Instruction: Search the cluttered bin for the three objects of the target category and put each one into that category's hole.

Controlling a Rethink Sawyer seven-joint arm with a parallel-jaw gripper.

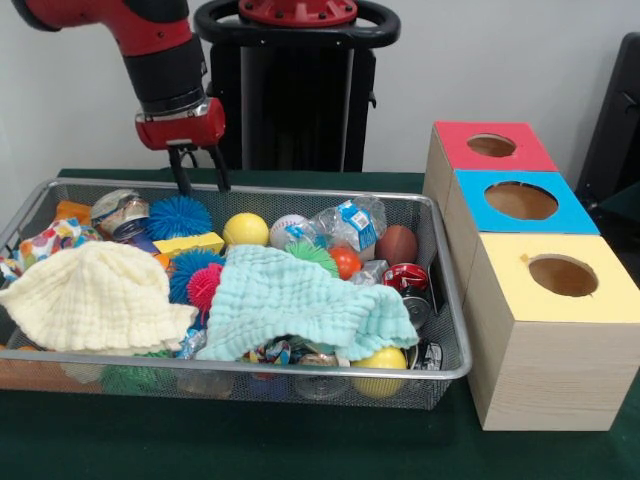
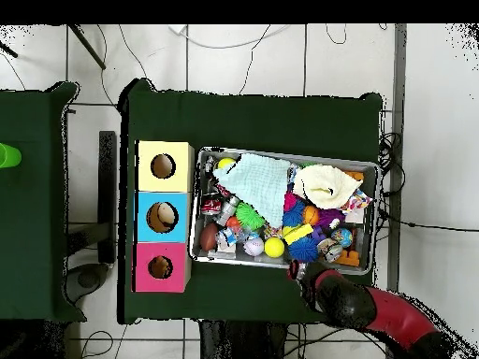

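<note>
Front view: wire bin (image 1: 448, 300) mid-frame, packed with balls, e.g. yellow ball (image 1: 245, 229) and spiky blue ball (image 1: 179, 216) upper left; mint cloth (image 1: 300, 305) and cream cloth (image 1: 95, 295) cover more. Gripper (image 1: 199, 168) upper left, wide open, empty, above the bin's back rim. Best to descend straight, pick exposed items first. Overhead view shows inside the three box holes (image 2: 162, 217) at left on the desk (image 2: 253, 117)

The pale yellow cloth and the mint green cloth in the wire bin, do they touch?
Cannot tell. The front view shows the pale yellow cloth and mint green cloth nearly meeting, with no plain contact or gap.
</note>
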